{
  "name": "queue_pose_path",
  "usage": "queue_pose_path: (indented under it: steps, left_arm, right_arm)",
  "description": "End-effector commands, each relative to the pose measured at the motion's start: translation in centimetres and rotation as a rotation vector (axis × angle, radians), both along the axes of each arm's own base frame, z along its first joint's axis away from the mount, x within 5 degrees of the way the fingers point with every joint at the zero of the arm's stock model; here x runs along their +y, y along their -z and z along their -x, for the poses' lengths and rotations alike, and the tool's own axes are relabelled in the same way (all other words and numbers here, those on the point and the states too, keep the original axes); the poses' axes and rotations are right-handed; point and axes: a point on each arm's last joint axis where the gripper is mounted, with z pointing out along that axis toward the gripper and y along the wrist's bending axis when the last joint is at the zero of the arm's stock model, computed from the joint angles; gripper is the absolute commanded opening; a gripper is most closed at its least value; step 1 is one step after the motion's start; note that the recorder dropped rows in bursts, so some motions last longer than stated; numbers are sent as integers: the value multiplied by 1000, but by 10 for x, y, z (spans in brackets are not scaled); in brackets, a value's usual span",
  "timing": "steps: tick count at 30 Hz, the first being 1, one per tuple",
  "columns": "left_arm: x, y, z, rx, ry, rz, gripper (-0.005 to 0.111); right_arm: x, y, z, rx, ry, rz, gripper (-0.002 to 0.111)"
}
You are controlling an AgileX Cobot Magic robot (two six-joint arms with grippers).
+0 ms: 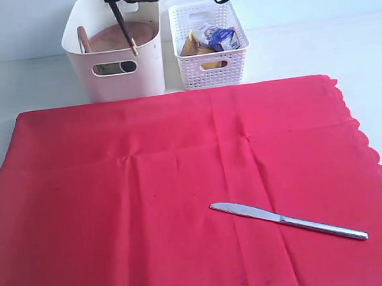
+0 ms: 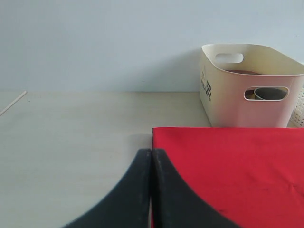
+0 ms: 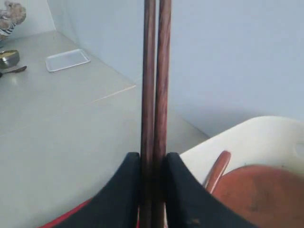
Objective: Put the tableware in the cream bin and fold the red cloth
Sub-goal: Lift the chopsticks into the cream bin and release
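The red cloth (image 1: 149, 201) lies spread flat and unfolded. That makes sense, since a knife (image 1: 286, 220) is resting on it near the scalloped edge and has to go before any fold. Behind the cloth stands the cream bin (image 1: 147, 73), just beside the white basket (image 1: 198, 78) of food. The bin already holds the wooden plate (image 1: 110, 37), lying nearly flat, and a spoon (image 1: 83, 38) propped against the wall.

The chopsticks (image 1: 124, 28) hang slanted over the bin with their yellow tips down at the front rim, likely lined up for a drop. The right gripper (image 3: 152, 166) reaches across above the bin, its jaws pinched narrow on the pair. The left gripper (image 2: 151, 161) is closed on nothing, parked well above the table, out of the way.
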Motion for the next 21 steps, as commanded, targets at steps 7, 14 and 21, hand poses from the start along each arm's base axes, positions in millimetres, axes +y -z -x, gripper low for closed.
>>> queue_pose_path:
  steps: [7,14,21]
  left_arm:
    - [0,-2,1,-12,4,2,1]
    - [0,-2,1,-12,4,2,1]
    - [0,-2,1,-12,4,2,1]
  right_arm:
    - [23,15,-52,11,121,-72,0]
    - [34,43,-69,48,136,-92,0]
    - [29,71,-84,186,311,-81,0]
